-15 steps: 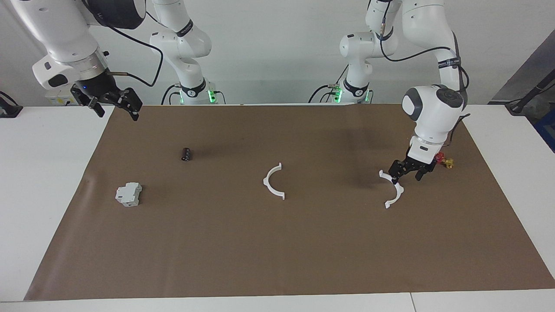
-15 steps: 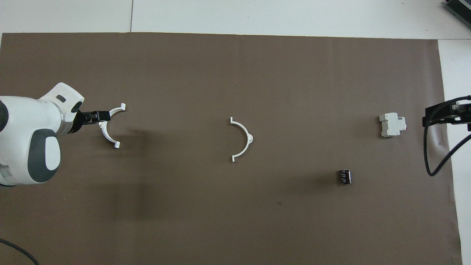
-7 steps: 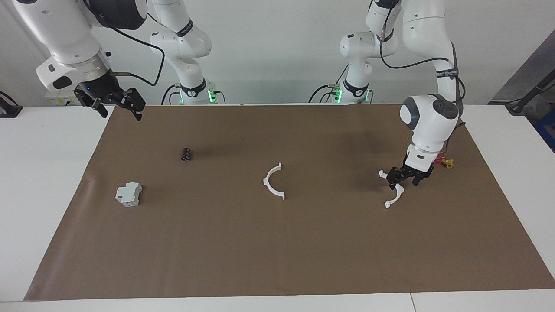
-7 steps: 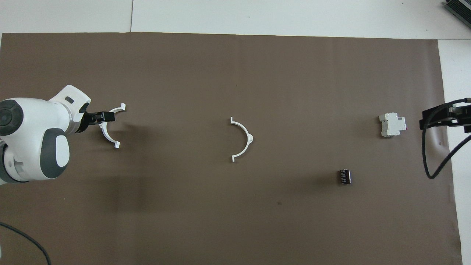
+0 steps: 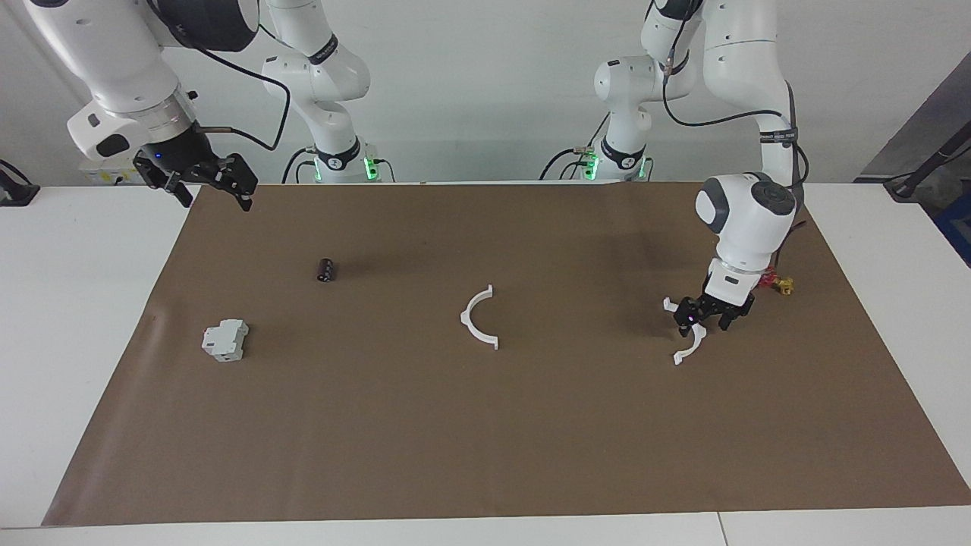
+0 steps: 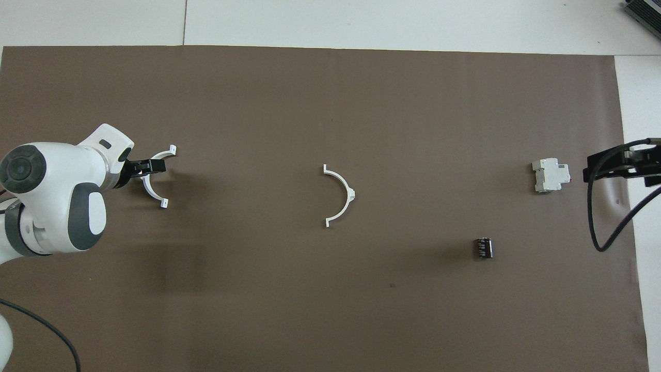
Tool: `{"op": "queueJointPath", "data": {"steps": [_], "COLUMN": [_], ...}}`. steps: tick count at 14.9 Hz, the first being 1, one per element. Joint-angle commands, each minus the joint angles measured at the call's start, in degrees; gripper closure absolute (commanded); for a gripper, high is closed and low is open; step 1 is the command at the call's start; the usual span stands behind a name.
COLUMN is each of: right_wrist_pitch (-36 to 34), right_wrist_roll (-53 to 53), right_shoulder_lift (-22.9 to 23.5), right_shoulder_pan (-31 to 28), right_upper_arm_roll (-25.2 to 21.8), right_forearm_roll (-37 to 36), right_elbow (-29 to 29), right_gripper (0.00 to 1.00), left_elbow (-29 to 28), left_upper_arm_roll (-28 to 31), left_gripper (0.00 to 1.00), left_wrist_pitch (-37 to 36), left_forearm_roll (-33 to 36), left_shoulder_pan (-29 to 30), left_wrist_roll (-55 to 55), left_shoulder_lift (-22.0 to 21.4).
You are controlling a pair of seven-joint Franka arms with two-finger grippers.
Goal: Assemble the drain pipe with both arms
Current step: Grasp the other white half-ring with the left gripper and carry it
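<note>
Now left gripper [image 5: 696, 327] straddles one half-ring [image 5: 692, 343].

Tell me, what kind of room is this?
Probably a robotics lab or test bench. Two white robot arms, the left arm and the right arm, stand at a white table covered by a brown mat holding a few small loose parts.

A robotics lab: two white arms [image 5: 743, 114] bolted at a paper-covered table [image 5: 76, 303], bare wall.
</note>
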Motion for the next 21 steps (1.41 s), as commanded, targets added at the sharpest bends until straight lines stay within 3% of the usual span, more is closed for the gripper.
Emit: {"op": "queueJointPath", "data": {"steps": [1,3,7,8,11,12,15,17,19,21], "right_wrist_pitch": [0.9,0.9,0.9,1.0,1.0,0.9,0.9,1.0,1.0,1.0], "right_wrist_roll": [-1.6,-1.6,-1.6,-1.6,-1.6,-1.6,-1.6,-1.6,-1.6,-1.6], "right_shoulder_lift": [-0.8,-0.8,-0.8,-0.8,-0.8,-0.8,-0.8,-0.8,-0.8,-0.8], "right_shoulder_pan": [-0.4,-0.4,-0.4,-0.4,-0.4,-0.4,-0.4,-0.4,-0.4,-0.4], "right_upper_arm_roll": [0.2,0.2,0.2,0.2,0.2,0.1,0.2,0.2,0.2,0.2], "right_forearm_roll": [0.9,0.9,0.9,0.9,0.9,0.9,0.9,0.9,0.9,0.9], "right_elbow": [-1.1,-1.2,-1.2,-1.2,-1.2,-1.2,-1.2,-1.1,-1.1,-1.1], "right_gripper": [0.00,0.00,0.00,0.00,0.00,0.00,0.00,0.00,0.00,0.00], "left_elbow": [-1.3,-1.7,-1.8,-1.8,-1.7,-1.7,-0.1,4.9,7.4,7.4], "left_upper_arm_roll": [-0.3,-0.3,-0.3,-0.3,-0.3,-0.3,-0.3,-0.4,-0.3,-0.5], "left_gripper": [0.00,0.07,0.38,0.47,0.92,1.00,1.00,1.00,1.00,1.00], "left_wrist_pitch": [2.0,2.8,3.7,3.7,3.7,3.5,1.0,-9.0,-16.3,-17.4], "left_forearm_roll": [0.5,0.5,0.5,0.5,0.5,0.5,0.5,0.7,3.7,6.0], "left_shoulder_pan": [0.5,0.5,0.1,0.0,0.1,0.0,-0.5,-0.8,-4.3,-9.2], "left_wrist_roll": [-0.7,-0.8,-1.3,-1.3,-1.5,-1.5,-1.5,-1.5,-2.3,-12.0], "left_shoulder_lift": [-0.2,-0.1,0.4,0.4,0.4,0.5,-0.3,-2.2,-3.7,-4.5]}}
